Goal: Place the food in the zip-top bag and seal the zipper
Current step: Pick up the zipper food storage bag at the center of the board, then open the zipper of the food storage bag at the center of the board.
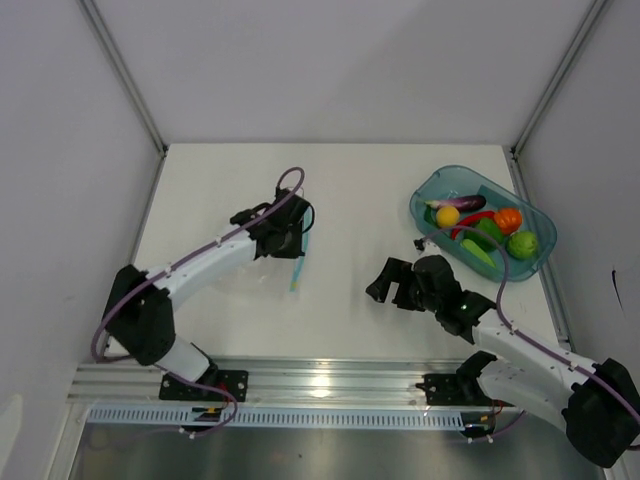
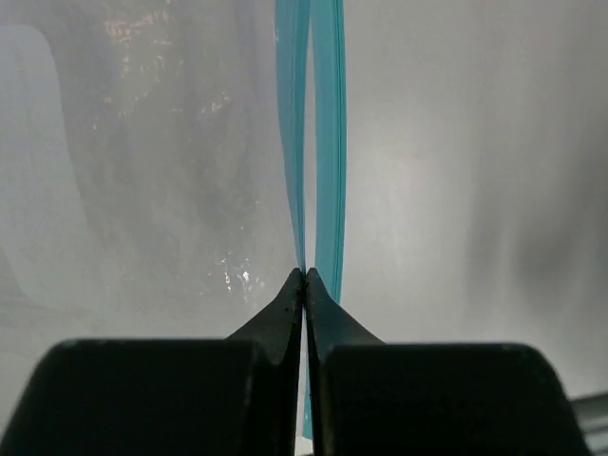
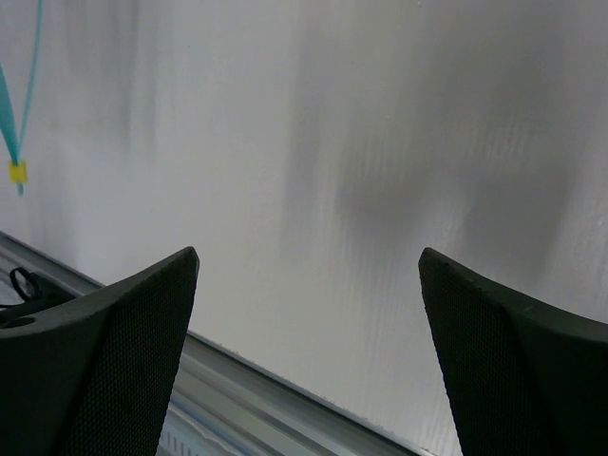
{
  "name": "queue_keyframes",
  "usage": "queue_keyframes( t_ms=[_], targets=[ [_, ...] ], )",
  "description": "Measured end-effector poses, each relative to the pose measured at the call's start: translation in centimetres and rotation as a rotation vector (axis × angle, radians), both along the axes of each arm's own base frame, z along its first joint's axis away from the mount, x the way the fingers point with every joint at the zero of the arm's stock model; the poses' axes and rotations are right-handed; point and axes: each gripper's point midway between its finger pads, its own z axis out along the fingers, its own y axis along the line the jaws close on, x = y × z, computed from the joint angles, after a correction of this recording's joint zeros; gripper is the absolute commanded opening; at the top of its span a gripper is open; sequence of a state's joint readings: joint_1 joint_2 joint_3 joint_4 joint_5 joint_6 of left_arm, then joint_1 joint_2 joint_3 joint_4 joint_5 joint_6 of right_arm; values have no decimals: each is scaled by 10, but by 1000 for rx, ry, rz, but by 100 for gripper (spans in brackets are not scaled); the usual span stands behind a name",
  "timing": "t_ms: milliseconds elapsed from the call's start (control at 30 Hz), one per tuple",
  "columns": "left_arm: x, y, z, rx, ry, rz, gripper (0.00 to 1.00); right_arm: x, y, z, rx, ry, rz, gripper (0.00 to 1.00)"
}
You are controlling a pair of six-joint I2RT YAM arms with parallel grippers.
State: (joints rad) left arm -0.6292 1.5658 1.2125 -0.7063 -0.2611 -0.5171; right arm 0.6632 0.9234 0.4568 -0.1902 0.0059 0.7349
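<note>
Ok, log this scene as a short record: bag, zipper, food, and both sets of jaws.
zip-top bag: clear, left of centre
zipper: light blue strip, between left jaws
food: in the teal tray, far right
left jaws: shut on the zipper
right jaws: open, empty, between bag and tray

Your two arms have white tubes and black joints. A thin purple cable (image 1: 100, 328) runs along the left arm (image 1: 205, 258) at 8 o'clock and the right arm (image 1: 522, 350) at 4 o'clock. The right gripper (image 3: 309, 266) has black fingers (image 3: 104, 361) with tiny bumps. The left gripper (image 2: 304, 277) is black too.
</note>
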Motion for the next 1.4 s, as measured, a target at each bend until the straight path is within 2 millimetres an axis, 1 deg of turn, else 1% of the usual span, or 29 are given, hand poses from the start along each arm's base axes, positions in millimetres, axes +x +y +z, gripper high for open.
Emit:
queue_keyframes(
  t_ms=[67, 167, 300, 400, 500, 533, 667, 767, 833, 867, 933, 967, 1000, 1033, 1067, 1133, 1233, 1333, 1367, 1400],
  targets=[
    [-18, -23, 8, -112, -10, -67, 1, 0, 7, 2, 31, 12, 6, 98],
    [-45, -43, 8, -214, 20, -138, 1, 1, 18, 5, 83, 28, 19, 96],
    [-79, -71, 6, -305, 72, -228, 0, -1, 34, 12, 133, 37, 45, 93],
    [-99, -87, 10, -361, 91, -282, 1, -2, 47, 20, 166, 26, 68, 90],
    [-114, -97, 15, -405, 104, -320, 1, -4, 56, 25, 194, 22, 82, 89],
    [-116, -100, 16, -413, 106, -326, 1, -4, 59, 26, 203, 21, 87, 89],
    [-124, -109, 20, -443, 114, -349, 1, -5, 69, 29, 235, 16, 100, 83],
    [-133, -114, 26, -465, 119, -375, 1, -6, 75, 28, 241, 20, 108, 71],
    [-138, -117, 34, -485, 113, -393, 1, -6, 76, 25, 239, 27, 108, 66],
    [-139, -117, 37, -495, 108, -397, 1, -6, 77, 24, 238, 29, 108, 61],
    [-143, -117, 48, -519, 90, -408, 1, -5, 77, 24, 237, 26, 102, 56],
    [-144, -117, 54, -531, 78, -413, 0, -4, 77, 24, 237, 24, 98, 47],
    [-145, -116, 58, -541, 69, -415, 1, -4, 76, 24, 235, 18, 98, 41],
    [-146, -115, 64, -553, 59, -418, 1, -3, 76, 24, 234, 16, 95, 33],
    [-147, -115, 68, -564, 48, -420, 1, -2, 76, 24, 232, 12, 95, 16],
    [-148, -113, 75, -577, 34, -424, 1, -2, 76, 25, 228, 4, 100, 0],
    [-147, -111, 75, -571, 25, -417, 1, -6, 76, 26, 218, -2, 106, 0],
    [-146, -106, 68, -527, 21, -396, 13, -12, 79, 31, 197, -13, 122, 0],
    [-147, -105, 65, -513, 22, -393, 22, -13, 81, 35, 192, -19, 128, 0],
    [-147, -104, 63, -496, 20, -390, 27, -15, 84, 39, 189, -23, 134, 0]
  ],
)
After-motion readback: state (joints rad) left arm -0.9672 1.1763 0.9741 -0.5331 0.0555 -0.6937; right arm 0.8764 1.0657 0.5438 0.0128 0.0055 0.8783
